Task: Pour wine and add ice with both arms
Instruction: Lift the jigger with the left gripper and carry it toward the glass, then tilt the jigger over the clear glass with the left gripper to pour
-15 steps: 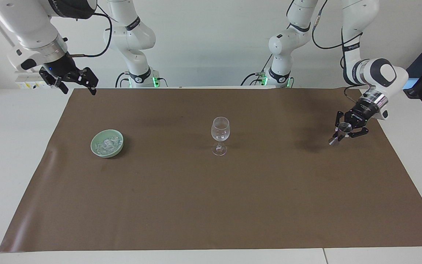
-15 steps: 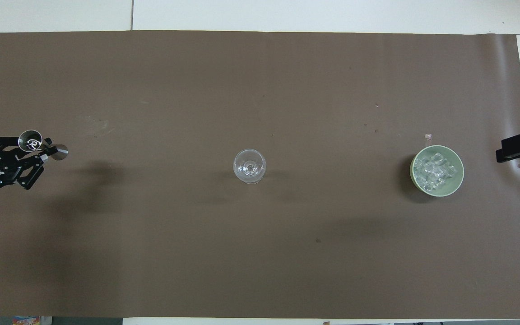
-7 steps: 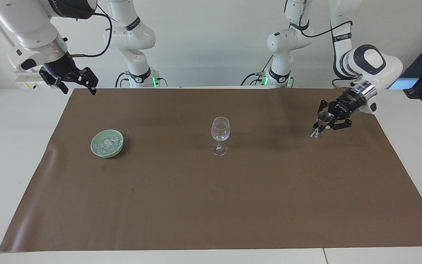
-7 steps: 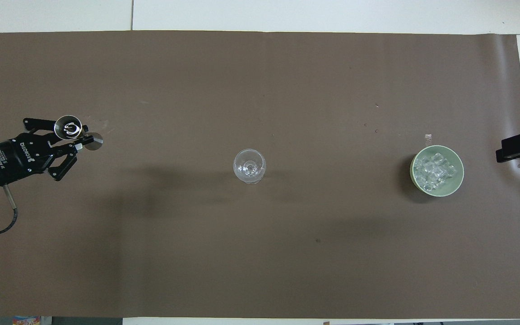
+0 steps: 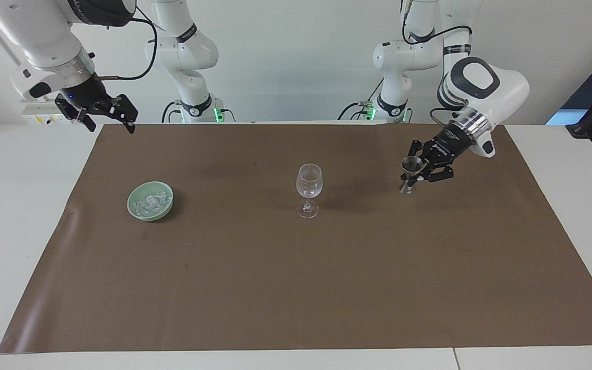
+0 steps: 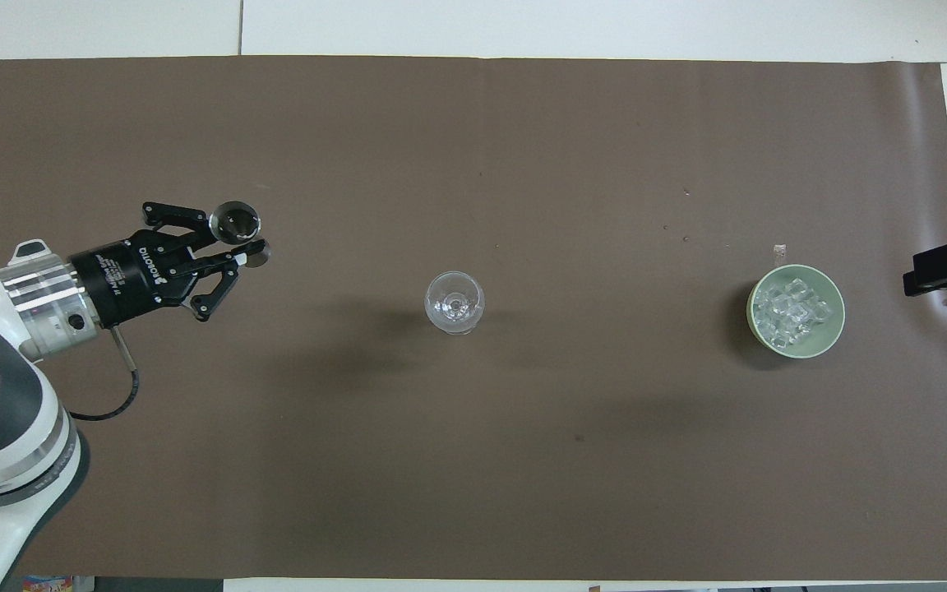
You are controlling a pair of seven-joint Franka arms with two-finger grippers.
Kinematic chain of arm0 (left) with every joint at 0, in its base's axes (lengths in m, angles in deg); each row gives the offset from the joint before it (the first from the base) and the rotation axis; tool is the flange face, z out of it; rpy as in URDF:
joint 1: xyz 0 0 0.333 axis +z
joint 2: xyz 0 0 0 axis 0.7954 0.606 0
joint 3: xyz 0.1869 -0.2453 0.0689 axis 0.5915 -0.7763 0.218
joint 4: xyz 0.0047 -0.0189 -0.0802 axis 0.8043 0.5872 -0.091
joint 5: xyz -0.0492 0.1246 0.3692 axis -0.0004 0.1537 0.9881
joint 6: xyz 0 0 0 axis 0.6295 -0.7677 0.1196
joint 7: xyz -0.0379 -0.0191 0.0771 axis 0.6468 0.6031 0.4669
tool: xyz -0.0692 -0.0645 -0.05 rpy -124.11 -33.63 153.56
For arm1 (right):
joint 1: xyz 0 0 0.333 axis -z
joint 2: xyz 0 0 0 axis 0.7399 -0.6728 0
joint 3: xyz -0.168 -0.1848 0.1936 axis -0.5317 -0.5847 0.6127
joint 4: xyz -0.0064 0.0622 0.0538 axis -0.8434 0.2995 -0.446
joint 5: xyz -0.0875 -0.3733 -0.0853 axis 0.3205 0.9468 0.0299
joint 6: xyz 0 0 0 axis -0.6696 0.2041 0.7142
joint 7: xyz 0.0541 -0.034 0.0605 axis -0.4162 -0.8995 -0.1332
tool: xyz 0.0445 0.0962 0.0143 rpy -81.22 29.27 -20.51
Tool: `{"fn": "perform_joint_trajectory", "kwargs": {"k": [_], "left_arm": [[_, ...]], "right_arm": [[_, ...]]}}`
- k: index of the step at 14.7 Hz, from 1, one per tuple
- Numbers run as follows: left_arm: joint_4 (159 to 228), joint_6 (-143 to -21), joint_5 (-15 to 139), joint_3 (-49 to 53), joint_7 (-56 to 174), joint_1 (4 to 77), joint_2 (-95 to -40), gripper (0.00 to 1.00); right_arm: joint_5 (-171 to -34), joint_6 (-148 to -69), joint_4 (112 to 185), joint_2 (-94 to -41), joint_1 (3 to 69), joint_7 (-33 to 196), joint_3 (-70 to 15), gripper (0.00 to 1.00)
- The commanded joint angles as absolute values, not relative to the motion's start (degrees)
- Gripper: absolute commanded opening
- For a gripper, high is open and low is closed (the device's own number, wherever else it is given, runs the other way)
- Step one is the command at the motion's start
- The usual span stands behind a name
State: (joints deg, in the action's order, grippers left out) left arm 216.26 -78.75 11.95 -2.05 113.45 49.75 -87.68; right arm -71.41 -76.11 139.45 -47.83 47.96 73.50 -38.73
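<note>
Two arms work one desk (image 5: 29, 216): the left end effector (image 5: 419, 172), clamped on a steel jigger (image 5: 410, 173) held upright, hangs over the mat toward its own end, the lone wine glass (image 5: 309, 189) standing mid-mat. Right end effector (image 5: 105, 114) waits, fingers apart, empty, the nearer to one bowl (image 5: 150, 201) heaped with ice (image 5: 151, 200).

Table (image 5: 558, 216) — carries a mat (image 5: 296, 288) over most of its top. Wine glass (image 5: 309, 189) upright at the mat's middle. Bowl (image 5: 150, 201) toward the right arm's end, well apart from the glass, with the ice (image 5: 151, 200) heaped in it. Jigger (image 5: 410, 173) — held in the left gripper (image 5: 419, 172) above the mat, between the glass and the left arm's end. Right gripper (image 5: 106, 114) waits at the middle of the mat's edge at its own end.
</note>
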Motion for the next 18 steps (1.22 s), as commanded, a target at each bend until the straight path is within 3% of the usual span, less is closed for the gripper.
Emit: {"fn": "perform_joint_trajectory", "kwargs": {"k": [1, 6, 13, 18], "left_arm": [[217.04, -84.67, 11.86, -6.67, 117.70, 48.13, -88.75, 0.00], [214.75, -94.79, 17.54, -15.73, 126.23, 48.04, -86.11, 0.00], [208.78, -94.80, 35.66, -16.09, 128.17, 45.49, -81.11, 0.00], [208.77, -94.97, 46.99, -16.09, 128.70, 43.47, -80.84, 0.00]], "right_arm": [[-71.66, -76.82, 140.21, -47.03, 48.16, 72.76, -38.66, 1.00], [-71.66, -76.82, 140.21, -47.03, 48.16, 72.76, -38.66, 1.00], [-71.66, -76.73, 140.21, -47.03, 48.16, 72.76, -38.66, 1.00], [-71.66, -76.73, 140.21, -47.03, 48.16, 72.76, -38.66, 1.00]]}}
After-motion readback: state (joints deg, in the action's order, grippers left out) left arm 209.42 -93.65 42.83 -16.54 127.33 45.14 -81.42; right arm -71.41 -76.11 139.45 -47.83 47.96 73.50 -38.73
